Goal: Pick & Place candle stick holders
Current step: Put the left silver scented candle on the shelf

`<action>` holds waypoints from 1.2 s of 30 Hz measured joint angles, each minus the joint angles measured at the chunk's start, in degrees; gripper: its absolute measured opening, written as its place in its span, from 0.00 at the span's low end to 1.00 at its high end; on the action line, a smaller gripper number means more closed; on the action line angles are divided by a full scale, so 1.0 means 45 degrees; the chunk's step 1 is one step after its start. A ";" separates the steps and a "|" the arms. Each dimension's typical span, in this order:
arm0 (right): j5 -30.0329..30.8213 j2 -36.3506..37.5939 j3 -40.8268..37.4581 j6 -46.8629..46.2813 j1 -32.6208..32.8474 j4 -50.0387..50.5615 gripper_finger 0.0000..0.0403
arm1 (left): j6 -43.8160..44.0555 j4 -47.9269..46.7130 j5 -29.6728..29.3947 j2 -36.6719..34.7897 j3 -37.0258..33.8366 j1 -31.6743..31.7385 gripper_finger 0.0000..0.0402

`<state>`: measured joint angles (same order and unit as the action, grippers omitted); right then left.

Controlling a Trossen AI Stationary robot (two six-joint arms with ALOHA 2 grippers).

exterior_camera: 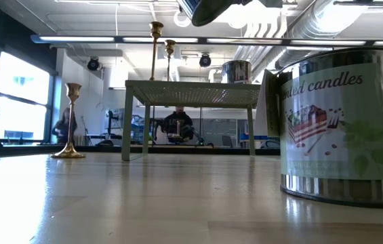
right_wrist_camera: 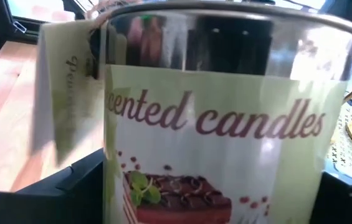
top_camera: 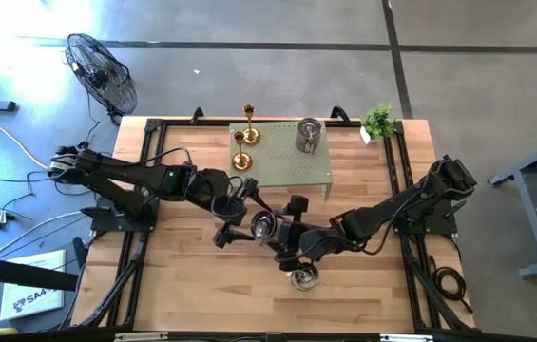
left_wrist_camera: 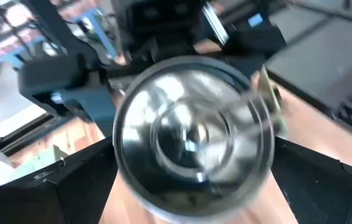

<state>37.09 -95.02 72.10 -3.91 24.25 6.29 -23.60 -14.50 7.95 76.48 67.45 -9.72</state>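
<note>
L gripper (top_camera: pixel 249 220) & R gripper (top_camera: pixel 292 249) meet mid-table at one silver holder (top_camera: pixel 263 225), which sits right by both; the R one grips it, can't tell if the L one grips it too or is apart. A 2nd silver holder (top_camera: pixel 303 277) stands on the table (top_camera: pixel 382 285) near the front edge, just past the R gripper. A 3rd silver holder (top_camera: pixel 308 135) & 2 gold holders (exterior_camera: pixel 155 51) are up on the small stand (top_camera: pixel 287 171), w/ a 3rd gold holder (exterior_camera: pixel 69 122) on the table beside it.

Bright daylight, motion-blurred wrist views.
</note>
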 joint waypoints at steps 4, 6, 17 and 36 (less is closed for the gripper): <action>0.0017 -0.0005 0.0000 0.0002 0.0005 -0.0026 0.87 | -0.0111 -0.0892 0.0067 -0.0056 0.0292 -0.0005 0.97; 0.0049 -0.0005 0.0000 0.0002 0.0005 0.0012 0.87 | -0.0015 -0.0971 0.0071 -0.0056 0.0299 -0.0005 0.97; 0.0863 -0.0005 0.0010 -0.0419 0.0000 0.0210 0.87 | 0.0804 -0.2011 -0.0300 -0.0476 0.0490 -0.0005 0.97; 0.5710 0.2411 0.0010 -0.4524 0.1665 0.6548 0.87 | 0.1414 -0.7777 0.1181 -0.3064 0.2139 -0.0019 0.97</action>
<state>62.79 -84.17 72.14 -24.27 31.74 35.76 -17.23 -49.50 13.27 62.69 77.07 -9.80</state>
